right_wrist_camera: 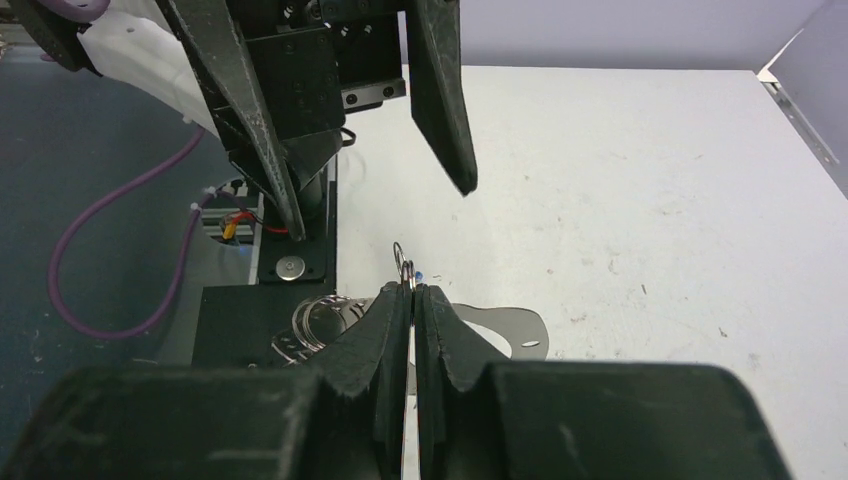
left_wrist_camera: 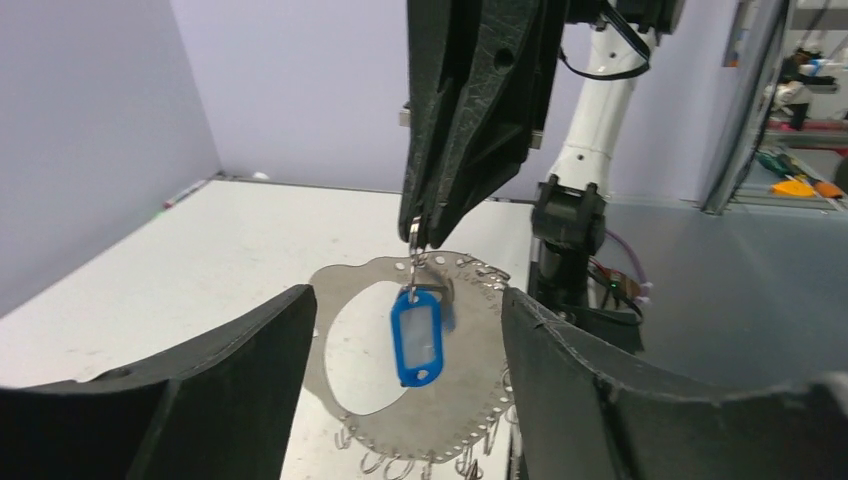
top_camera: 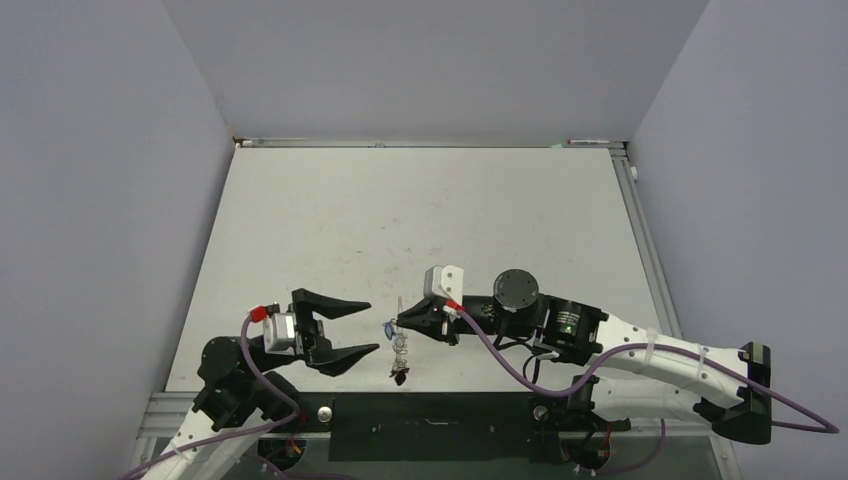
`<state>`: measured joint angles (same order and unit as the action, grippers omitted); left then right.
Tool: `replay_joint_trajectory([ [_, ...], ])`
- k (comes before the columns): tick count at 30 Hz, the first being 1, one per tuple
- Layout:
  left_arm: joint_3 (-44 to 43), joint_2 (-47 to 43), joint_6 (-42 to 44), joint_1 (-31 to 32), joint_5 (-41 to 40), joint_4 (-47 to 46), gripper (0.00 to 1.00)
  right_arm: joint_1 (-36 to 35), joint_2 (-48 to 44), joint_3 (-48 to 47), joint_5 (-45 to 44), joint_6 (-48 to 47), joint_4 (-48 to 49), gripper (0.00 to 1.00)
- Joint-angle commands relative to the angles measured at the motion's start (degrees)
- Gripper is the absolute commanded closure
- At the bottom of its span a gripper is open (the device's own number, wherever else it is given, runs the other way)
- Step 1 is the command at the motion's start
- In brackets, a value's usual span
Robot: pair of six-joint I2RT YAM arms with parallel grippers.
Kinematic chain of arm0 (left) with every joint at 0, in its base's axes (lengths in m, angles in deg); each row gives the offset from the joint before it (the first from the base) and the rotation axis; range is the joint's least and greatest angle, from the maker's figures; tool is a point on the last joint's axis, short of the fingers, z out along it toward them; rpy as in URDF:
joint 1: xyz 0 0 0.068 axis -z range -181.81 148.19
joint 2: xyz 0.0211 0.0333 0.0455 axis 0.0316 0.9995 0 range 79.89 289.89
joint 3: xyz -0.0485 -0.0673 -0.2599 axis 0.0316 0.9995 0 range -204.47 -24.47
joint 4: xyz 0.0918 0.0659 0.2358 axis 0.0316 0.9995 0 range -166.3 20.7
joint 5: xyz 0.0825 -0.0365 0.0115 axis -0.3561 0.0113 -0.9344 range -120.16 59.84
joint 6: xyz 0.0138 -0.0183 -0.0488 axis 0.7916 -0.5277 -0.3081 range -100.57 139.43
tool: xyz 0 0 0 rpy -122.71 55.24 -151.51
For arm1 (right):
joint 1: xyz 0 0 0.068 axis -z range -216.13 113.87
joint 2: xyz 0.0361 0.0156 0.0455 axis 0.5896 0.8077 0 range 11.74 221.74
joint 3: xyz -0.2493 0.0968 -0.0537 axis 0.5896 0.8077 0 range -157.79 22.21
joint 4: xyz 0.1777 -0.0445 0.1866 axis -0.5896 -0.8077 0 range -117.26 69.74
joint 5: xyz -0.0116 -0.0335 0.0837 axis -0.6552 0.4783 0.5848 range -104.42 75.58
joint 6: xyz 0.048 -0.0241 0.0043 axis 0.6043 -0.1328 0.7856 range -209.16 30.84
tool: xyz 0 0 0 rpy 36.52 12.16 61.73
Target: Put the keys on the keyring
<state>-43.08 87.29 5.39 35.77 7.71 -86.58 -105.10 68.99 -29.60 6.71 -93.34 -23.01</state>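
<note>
Two grippers: left gripper (top_camera: 372,326) open-jawed, right gripper (top_camera: 402,321) tight on keyring (left_wrist_camera: 470,400), blue tag (left_wrist_camera: 417,338) beneath

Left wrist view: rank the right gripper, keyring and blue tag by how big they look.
Largest, unranked: right gripper and keyring look about alike, and the gripper is cut off at the frame's top.
Smallest: blue tag, hanging in front of the keyring.
</note>
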Motion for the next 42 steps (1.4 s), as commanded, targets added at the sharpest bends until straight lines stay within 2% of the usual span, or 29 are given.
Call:
replay_joint_trajectory([
  [1,-0.7,-3.1,2.1,-1.6,-7.3,1.1,0.32,0.4,-3.7,0.3,-3.4,0.6,3.9,0.95],
  [6,-1.0,-3.5,3.1,-3.7,-10.9,2.5,0.13,0.4,-4.3,3.4,-4.6,-0.3,6.1,0.95],
  [9,-0.9,-3.2,3.3,-4.5,-11.7,2.6,0.09,0.4,-3.9,3.2,-4.8,-0.8,6.0,0.95],
  [22,-1.5,-3.0,3.8,-4.2,-15.3,4.8,0.09,0.4,-3.6,5.3,-7.1,2.9,9.2,0.95],
  [34,-1.9,-1.5,3.2,-3.7,-10.3,4.0,0.11,0.4,-1.1,5.3,-2.3,0.0,12.2,0.95],
  [42,-1.2,1.2,2.2,-4.1,-6.1,0.1,0.14,0.5,-3.4,6.7,-0.3,0.7,13.6,0.95],
])
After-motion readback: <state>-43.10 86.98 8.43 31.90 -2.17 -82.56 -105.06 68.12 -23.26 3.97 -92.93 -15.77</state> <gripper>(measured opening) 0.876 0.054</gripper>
